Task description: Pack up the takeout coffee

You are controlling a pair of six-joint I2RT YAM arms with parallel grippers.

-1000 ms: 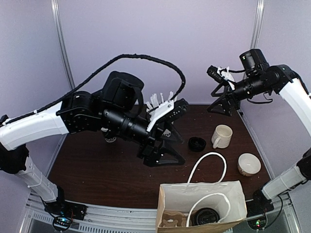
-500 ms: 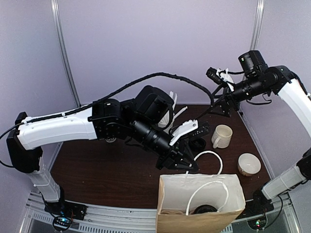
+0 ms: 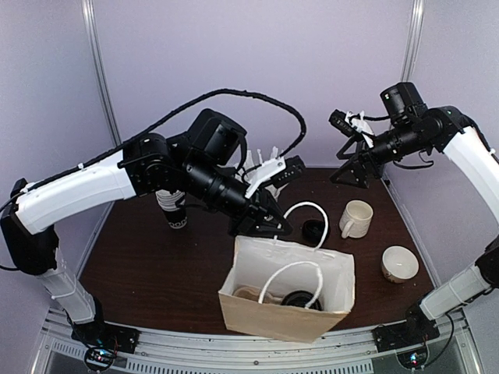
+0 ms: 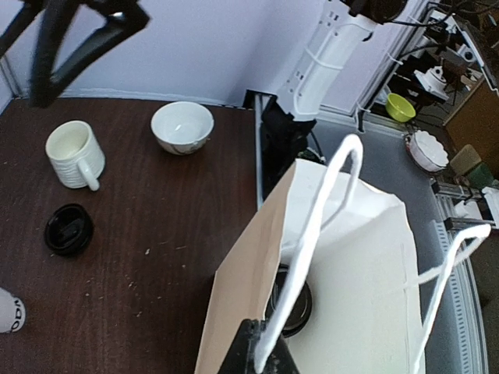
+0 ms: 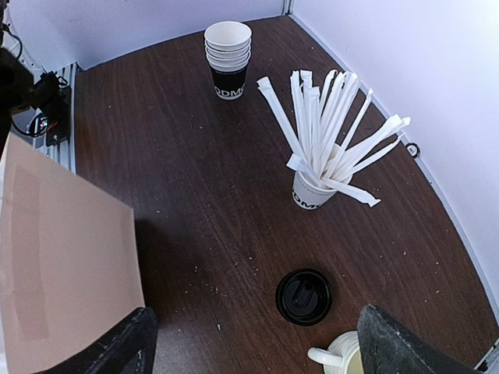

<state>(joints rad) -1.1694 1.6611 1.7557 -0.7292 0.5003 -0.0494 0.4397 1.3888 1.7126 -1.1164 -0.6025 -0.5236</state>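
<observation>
Between the fingers of my left gripper (image 4: 256, 352) ran one white handle (image 4: 320, 218) of the paper bag (image 3: 281, 321). My jaws were pinched tight on that handle just above the bag's rear rim. The bag hung tilted from that grip with its mouth gaping upward, and I could not tell whether its base rested on the table (image 3: 148, 257). Down inside it sat the takeout coffee (image 3: 299, 299). Only its round black lid showed, because the bag's walls hid the body. The second handle (image 3: 284, 273) arched over that lid. Beside the coffee in the bag lay something pale tan (image 3: 248, 293) that I could not make out.

My right gripper (image 5: 261, 347) was held high near the back wall, well apart from the bag. Its jaws were spread wide with nothing between them. Below it on the dark tabletop lay a loose black lid (image 5: 303, 296), with a white mug (image 3: 356, 218) just beside it. A pale bowl (image 3: 399, 263) stood nearer the right edge. Toward the back were a cup of white sticks (image 5: 316, 191) and, farther left, a stack of white-rimmed cups (image 5: 228, 58).
</observation>
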